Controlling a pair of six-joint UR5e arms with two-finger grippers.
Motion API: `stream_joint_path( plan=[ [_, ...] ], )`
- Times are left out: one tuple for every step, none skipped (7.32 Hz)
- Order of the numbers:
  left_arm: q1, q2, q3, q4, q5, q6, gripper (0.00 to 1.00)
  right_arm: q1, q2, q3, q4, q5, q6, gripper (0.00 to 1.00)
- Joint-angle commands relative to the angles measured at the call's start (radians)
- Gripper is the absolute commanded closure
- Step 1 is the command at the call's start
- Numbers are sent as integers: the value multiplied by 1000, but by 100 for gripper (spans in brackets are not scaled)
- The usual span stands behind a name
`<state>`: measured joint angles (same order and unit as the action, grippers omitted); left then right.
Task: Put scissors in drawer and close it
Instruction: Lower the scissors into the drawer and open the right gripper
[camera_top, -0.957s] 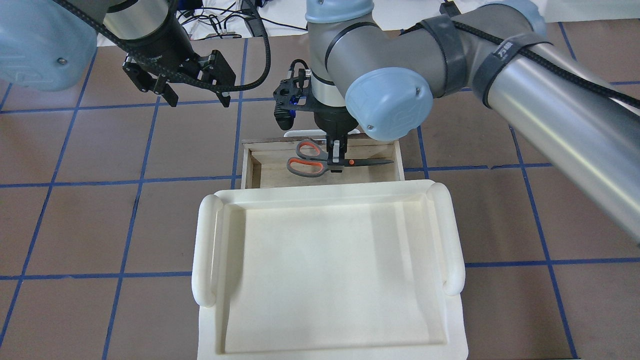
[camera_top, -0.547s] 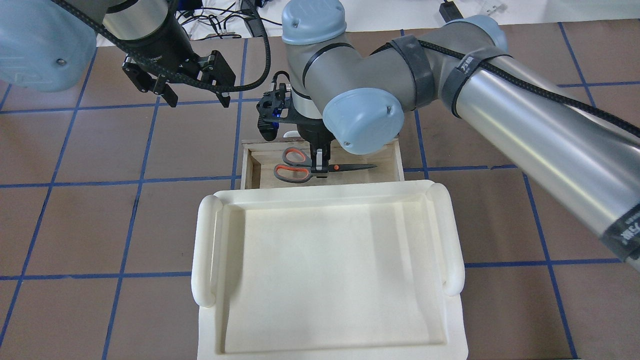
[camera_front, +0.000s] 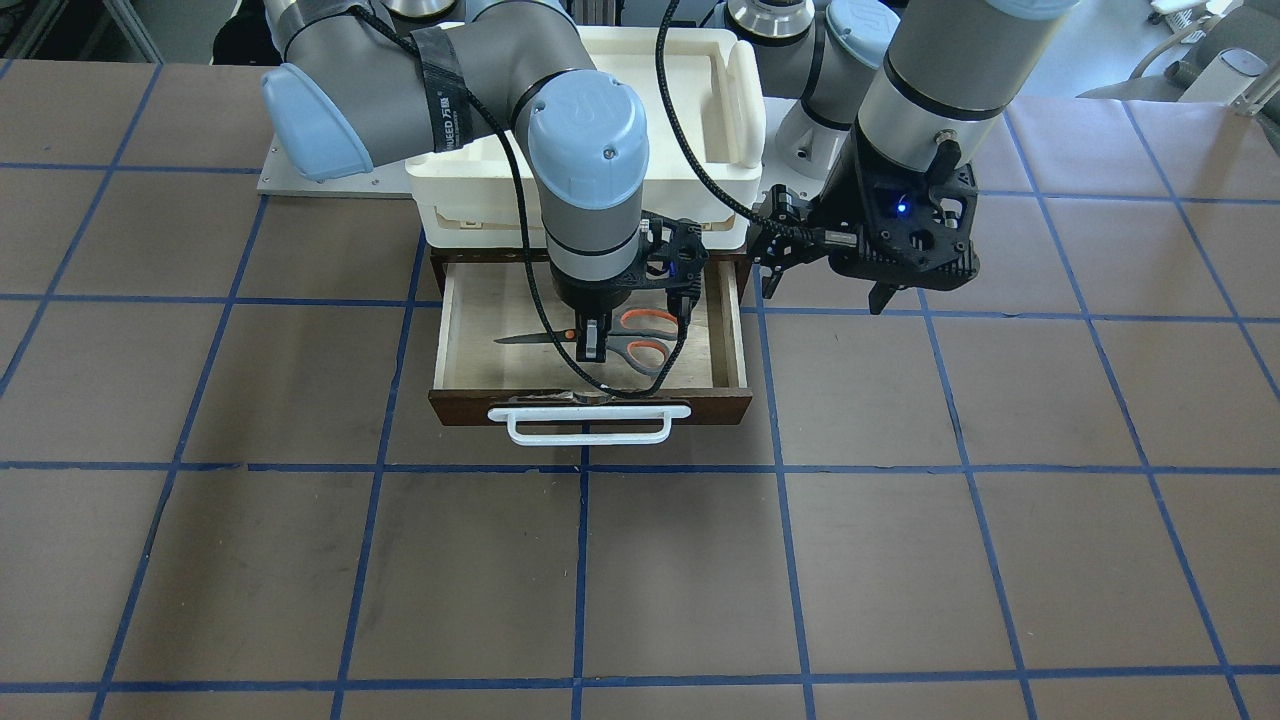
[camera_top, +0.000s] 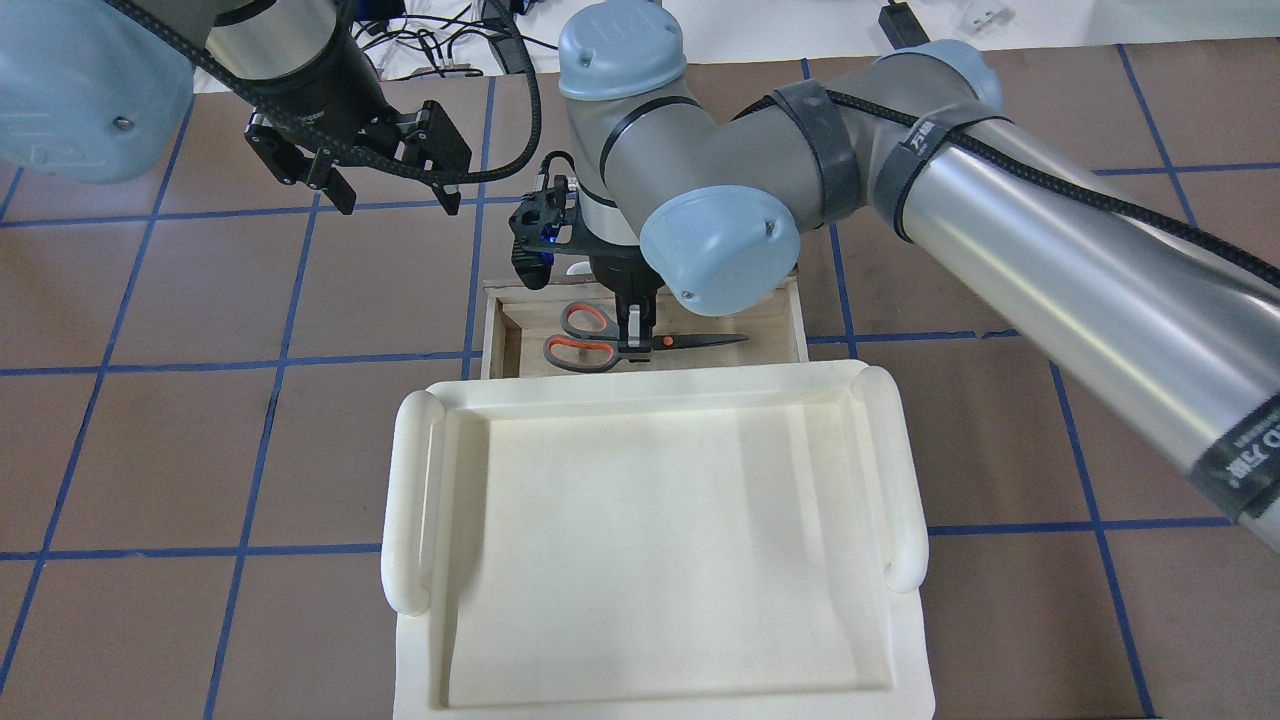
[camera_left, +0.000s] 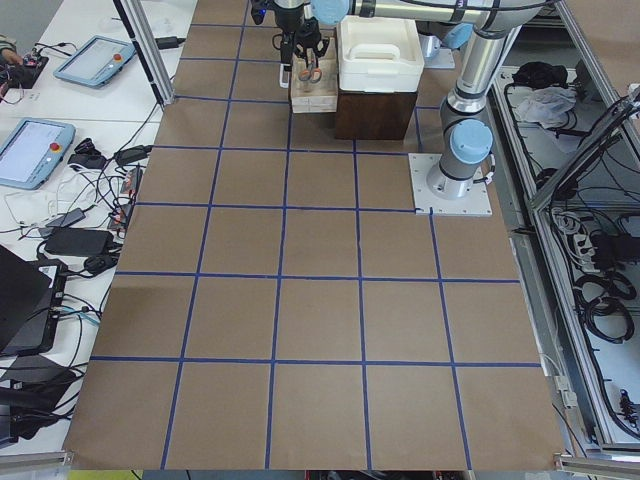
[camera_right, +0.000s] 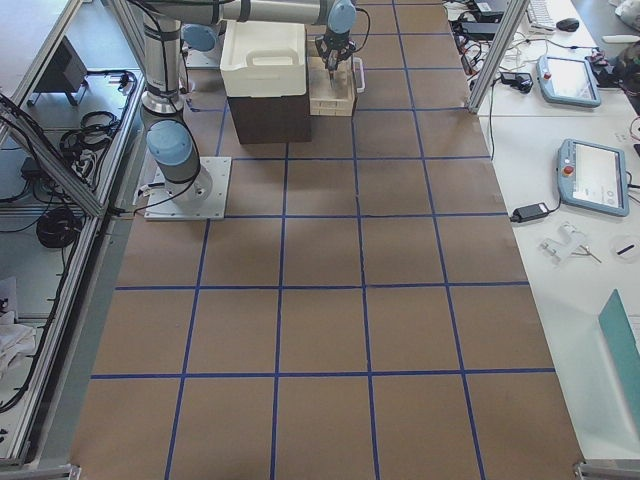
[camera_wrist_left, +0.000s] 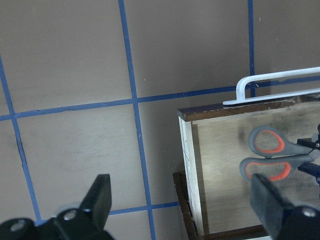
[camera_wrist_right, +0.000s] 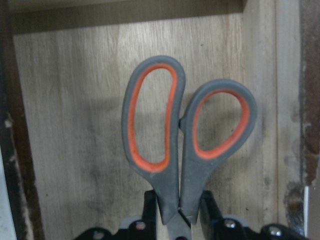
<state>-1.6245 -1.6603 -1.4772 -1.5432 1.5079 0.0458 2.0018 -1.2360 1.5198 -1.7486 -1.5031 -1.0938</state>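
Standing by the table, I see the right arm stretched out long from the robot's side. Its wrist is turned straight down, so the right gripper (camera_top: 637, 340) drops vertically into the open drawer (camera_top: 494, 335). Its jaws are clamped on the scissors (camera_top: 585, 353) at the neck, just where the handles meet the blades. From the overhead view the orange-and-grey loops point to 9 o'clock and the closed blades to 3 o'clock, lying about level across the plywood floor. I cannot tell whether the scissors touch the floor or hang just above it.

The left arm is held higher, off at about 10 o'clock from the drawer in that same view. The left gripper (camera_top: 398, 203) hangs over bare table with its jaws wide apart and nothing between them. Its wrist camera looks down past both fingers at the corner of the drawer and the scissor loops.

By my count there are two arms, one pair of scissors, one drawer and one white tray (camera_top: 410, 480). The drawer is pulled out from under the tray. It has one white bar handle (camera_front: 590, 425) on its dark front, at 6 o'clock in the front-facing view. The tray sits on top of the dark cabinet (camera_left: 375, 112) that houses the drawer.
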Motion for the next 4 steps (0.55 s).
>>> stream_joint_path(
  plan=[
    [0,1,0,0,0,2,0,0,-2,0,0,3,6,22],
    [0,1,0,0,0,2,0,0,-5,0,-15,4,23,3],
    [0,-1,0,0,0,2,0,-1,-10,-6,-31,3,31,0],
    [0,-1,0,0,3,6,0,-6,-20,-13,-34,-11,69,0]
  ],
)
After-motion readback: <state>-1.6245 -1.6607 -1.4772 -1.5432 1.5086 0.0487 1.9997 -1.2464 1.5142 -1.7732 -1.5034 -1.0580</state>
